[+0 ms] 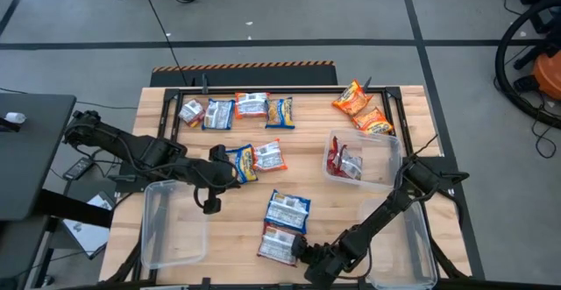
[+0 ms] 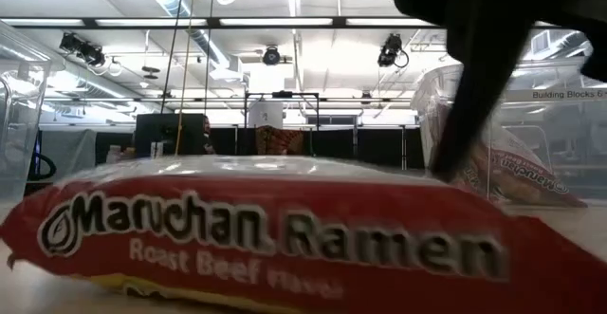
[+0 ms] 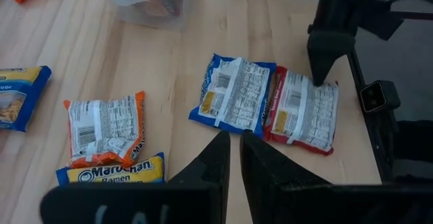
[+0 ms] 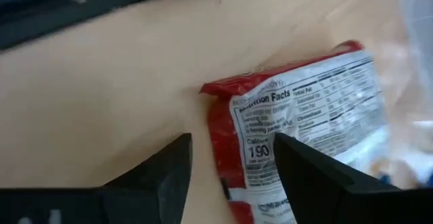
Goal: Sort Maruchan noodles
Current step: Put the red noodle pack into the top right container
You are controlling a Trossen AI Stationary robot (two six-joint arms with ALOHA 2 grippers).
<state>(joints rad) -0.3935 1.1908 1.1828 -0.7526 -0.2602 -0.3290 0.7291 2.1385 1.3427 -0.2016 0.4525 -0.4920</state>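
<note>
My right gripper (image 4: 230,173), jaws wide and empty, straddles the red packet's (image 4: 298,122) edge beside the blue packet (image 1: 287,209); next, close.

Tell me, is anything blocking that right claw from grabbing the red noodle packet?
Nothing visible. The right gripper is open, a finger on each side of the red packet's end. The blue packet lies along its far edge, away from the gripper.

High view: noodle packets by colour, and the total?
Blue: 4
Orange: 3
Red: 1
Red or orange, unclear: 4, 2 of them in the bin
Total: 12
</note>
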